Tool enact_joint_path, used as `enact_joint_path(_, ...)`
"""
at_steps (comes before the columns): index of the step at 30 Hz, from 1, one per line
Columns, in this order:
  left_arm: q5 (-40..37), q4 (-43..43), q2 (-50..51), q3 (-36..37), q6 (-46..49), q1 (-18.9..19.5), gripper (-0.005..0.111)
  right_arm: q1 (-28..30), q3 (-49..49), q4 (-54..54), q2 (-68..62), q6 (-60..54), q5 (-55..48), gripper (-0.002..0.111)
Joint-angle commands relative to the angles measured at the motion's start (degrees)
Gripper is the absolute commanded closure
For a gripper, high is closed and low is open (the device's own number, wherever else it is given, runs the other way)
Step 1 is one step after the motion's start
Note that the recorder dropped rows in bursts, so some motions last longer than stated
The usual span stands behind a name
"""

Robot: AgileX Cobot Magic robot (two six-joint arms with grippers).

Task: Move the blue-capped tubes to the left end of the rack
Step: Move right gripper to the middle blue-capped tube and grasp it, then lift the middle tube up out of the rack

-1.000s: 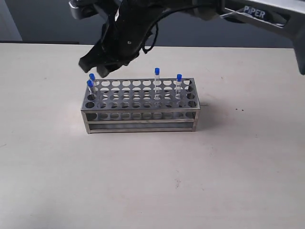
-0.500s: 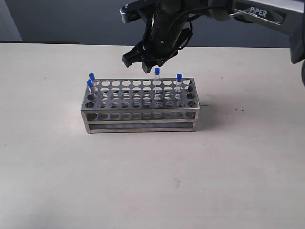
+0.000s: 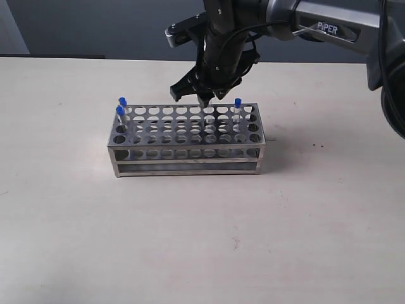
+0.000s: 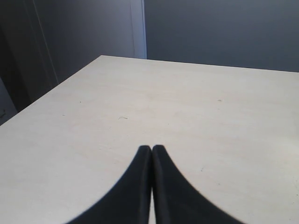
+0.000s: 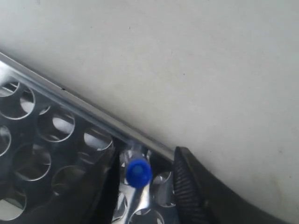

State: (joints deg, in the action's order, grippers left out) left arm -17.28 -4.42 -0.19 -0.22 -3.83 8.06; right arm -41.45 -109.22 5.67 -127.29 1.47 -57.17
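The right pincer points down, jaws wide astride one blue-capped tube.

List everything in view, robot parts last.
shiny stainless-steel test-tube rack: one, silver, mid-table.
slim clear blue-capped tubes: four, blue caps; two at the rack's left end, one near its right end, one in the far row, hidden in the exterior view.
flat table: one, beige, under the rack.
wall: dark grey, behind the table.
right gripper: one, black, open, fingers either side of the hidden tube's cap.
left gripper: one, black, shut, over bare table.
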Motion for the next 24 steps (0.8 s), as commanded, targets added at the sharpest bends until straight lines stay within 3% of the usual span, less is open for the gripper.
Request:
enact_joint_path(1,0.6,0.3,0.2,0.2,-0.1,-0.3,0.106,0.3,-0.2,0.7,-1.0,0.3,0.9,0.087)
enact_joint_path(4,0.6,0.3,0.2,0.2,-0.1,-0.3,0.106,0.3,-0.2,0.7,-1.3,0.3,1.7,0.108)
enact_joint_path(24,0.6,0.3,0.2,0.2,-0.1,-0.3,0.106,-1.6,-0.2,-0.9,10.5,-0.2,1.7,0.109)
